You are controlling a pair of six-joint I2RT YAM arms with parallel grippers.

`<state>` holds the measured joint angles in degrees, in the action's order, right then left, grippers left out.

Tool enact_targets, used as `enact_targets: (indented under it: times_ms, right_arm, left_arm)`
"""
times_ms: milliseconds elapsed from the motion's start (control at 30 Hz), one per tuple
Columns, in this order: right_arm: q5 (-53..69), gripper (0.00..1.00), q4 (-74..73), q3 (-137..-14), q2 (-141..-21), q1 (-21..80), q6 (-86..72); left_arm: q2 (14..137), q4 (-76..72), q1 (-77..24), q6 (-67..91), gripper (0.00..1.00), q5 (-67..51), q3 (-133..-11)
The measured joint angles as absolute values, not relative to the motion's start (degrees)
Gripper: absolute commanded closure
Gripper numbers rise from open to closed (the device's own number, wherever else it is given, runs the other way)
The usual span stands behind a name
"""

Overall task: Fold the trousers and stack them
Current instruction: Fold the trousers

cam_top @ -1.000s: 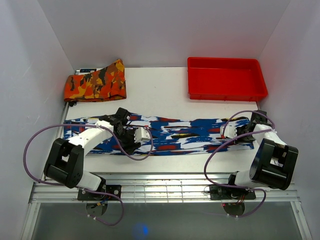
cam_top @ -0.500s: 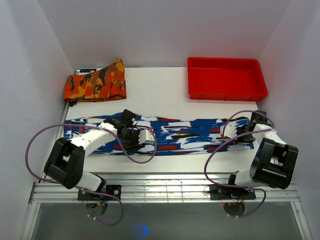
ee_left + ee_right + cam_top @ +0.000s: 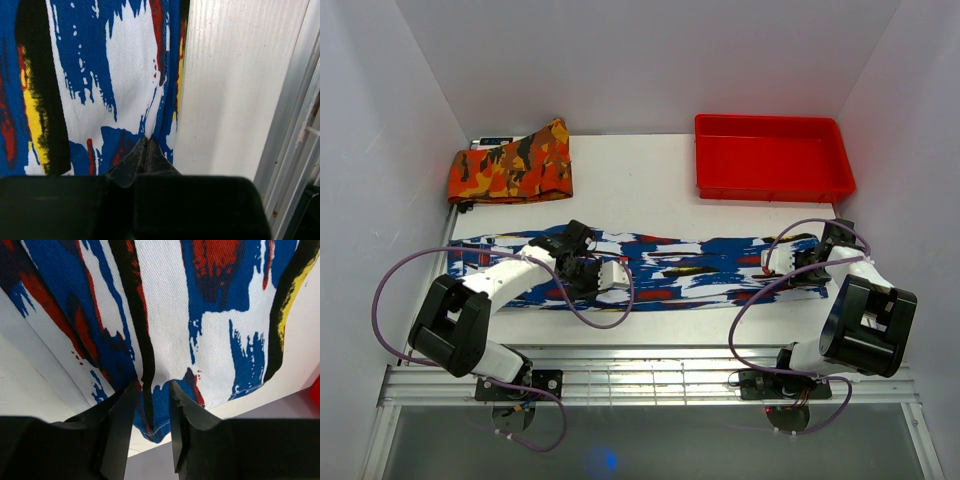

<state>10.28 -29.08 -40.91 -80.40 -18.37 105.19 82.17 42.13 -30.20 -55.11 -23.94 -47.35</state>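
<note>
**Position of the work.** The trousers [image 3: 700, 270] lie flat on the bench [image 3: 650, 190]. Their long axis runs left to right across the middle of the overhead frame, from the left edge of the bench to beneath the right claw.

**Left claw.** The left claw [image 3: 612, 276] sits on the near long edge of the trousers, left of centre. In the left wrist view its fingertips [image 3: 145, 147] meet with no gap at the fabric border, and a crease rises from them. Judgement: the edge is pinched.

**Right claw.** The right claw [image 3: 798, 268] sits at the right end of the trousers. In the right wrist view it [image 3: 150, 390] stands at a narrow gap, one finger on each side of a black stripe. The fabric does not look clamped.

**Governing relation.** The left claw works the near side, and the garment extends away from it toward the top of the frame; the right claw works the right end, and the garment extends leftward from it. A lengthwise fold would therefore carry the near edge away from the arms, with the right end secured first.
</note>
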Motion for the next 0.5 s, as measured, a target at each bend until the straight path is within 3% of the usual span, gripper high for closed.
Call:
enact_targets:
  times_ms: [500]
  right_arm:
    - [11.81, 0.59, -33.08, -43.97, -78.39, -19.86, 107.61]
  left_arm:
    - [82.08, 46.02, -26.33, -49.6, 1.0, -25.8, -56.64]
